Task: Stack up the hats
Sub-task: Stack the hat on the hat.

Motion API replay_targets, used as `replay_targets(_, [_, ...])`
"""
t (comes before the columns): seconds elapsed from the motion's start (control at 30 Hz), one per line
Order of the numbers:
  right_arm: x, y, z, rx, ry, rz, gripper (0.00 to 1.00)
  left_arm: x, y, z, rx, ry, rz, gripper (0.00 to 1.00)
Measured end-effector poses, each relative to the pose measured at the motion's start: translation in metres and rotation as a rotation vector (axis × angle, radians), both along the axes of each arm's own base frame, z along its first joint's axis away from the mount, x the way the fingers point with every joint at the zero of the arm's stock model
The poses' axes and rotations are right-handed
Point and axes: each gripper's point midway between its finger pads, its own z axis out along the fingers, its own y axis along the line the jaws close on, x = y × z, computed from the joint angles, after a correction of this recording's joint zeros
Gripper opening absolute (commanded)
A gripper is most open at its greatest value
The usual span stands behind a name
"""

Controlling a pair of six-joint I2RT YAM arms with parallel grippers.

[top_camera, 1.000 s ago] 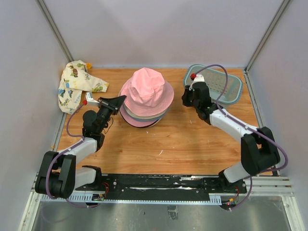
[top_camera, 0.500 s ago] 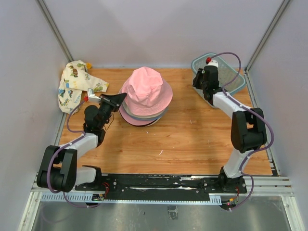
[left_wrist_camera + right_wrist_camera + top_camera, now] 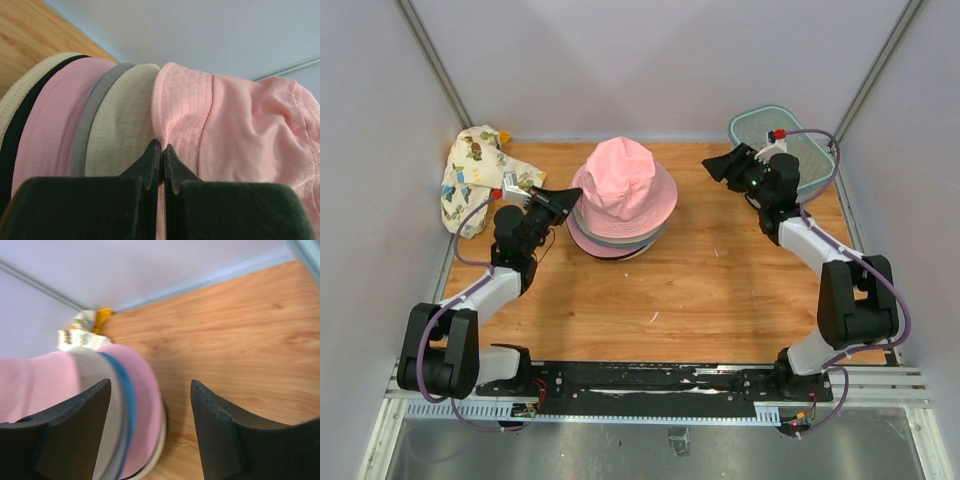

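Note:
The hats [image 3: 621,203] lie stacked at the back middle of the table, a pink hat [image 3: 622,182] on top. My left gripper [image 3: 570,200] is shut on the left edge of this pink hat's brim. In the left wrist view the pink hat [image 3: 240,135] fills the right, its brim pinched in my left gripper [image 3: 161,150], with cream, grey, pink and black brims [image 3: 95,120] fanned to the left. My right gripper [image 3: 713,168] hovers open to the right of the stack, clear of it. In the right wrist view my right gripper [image 3: 150,390] holds nothing, and the stacked hats [image 3: 127,415] sit on the left.
A grey-green slatted basket [image 3: 810,150] sits in the back right corner behind my right arm. A crumpled cream printed fabric piece [image 3: 475,180] lies at the back left by the wall, and shows far off as the printed fabric [image 3: 82,332] in the right wrist view.
My right gripper has opened and swung from the basket's edge to face the stack. The basket has shifted toward the back right corner. My left gripper stays shut on the brim.

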Motion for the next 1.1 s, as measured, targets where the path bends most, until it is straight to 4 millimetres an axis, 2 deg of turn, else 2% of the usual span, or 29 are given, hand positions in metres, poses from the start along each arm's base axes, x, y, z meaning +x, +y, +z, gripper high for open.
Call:
replay_targets(0.07, [-0.012, 0.011, 0.019, 0.063, -0.042, 0.043, 0.66, 0.001, 0.001, -0.001, 0.011, 0.004, -0.006, 0.01])
replay_targets(0.2, [-0.028, 0.033, 0.039, 0.176, -0.08, 0.128, 0.67, 0.002, -0.001, -0.003, 0.023, 0.009, -0.023, 0.0])
replay_targets(0.3, [-0.035, 0.046, 0.04, 0.261, -0.071, 0.182, 0.67, 0.004, -0.002, -0.004, 0.027, 0.011, -0.035, 0.01])
replay_targets(0.53, [-0.052, 0.078, 0.026, 0.401, -0.002, 0.286, 0.68, 0.007, -0.004, -0.004, 0.04, 0.007, -0.049, 0.01])
replay_targets(0.77, [-0.07, 0.104, 0.039, 0.5, -0.006, 0.381, 0.68, 0.009, -0.004, -0.005, 0.045, 0.007, -0.056, 0.0])
replay_targets(0.9, [-0.074, 0.113, 0.035, 0.548, 0.012, 0.41, 0.67, 0.009, -0.004, -0.005, 0.045, 0.008, -0.06, 0.01])
replay_targets(1.0, [-0.073, 0.117, 0.028, 0.583, 0.038, 0.418, 0.57, 0.008, -0.005, -0.005, 0.045, 0.006, -0.066, 0.01])
replay_targets(1.1, [-0.072, 0.117, 0.024, 0.611, 0.049, 0.417, 0.38, 0.008, -0.006, -0.005, 0.045, 0.005, -0.069, 0.01])
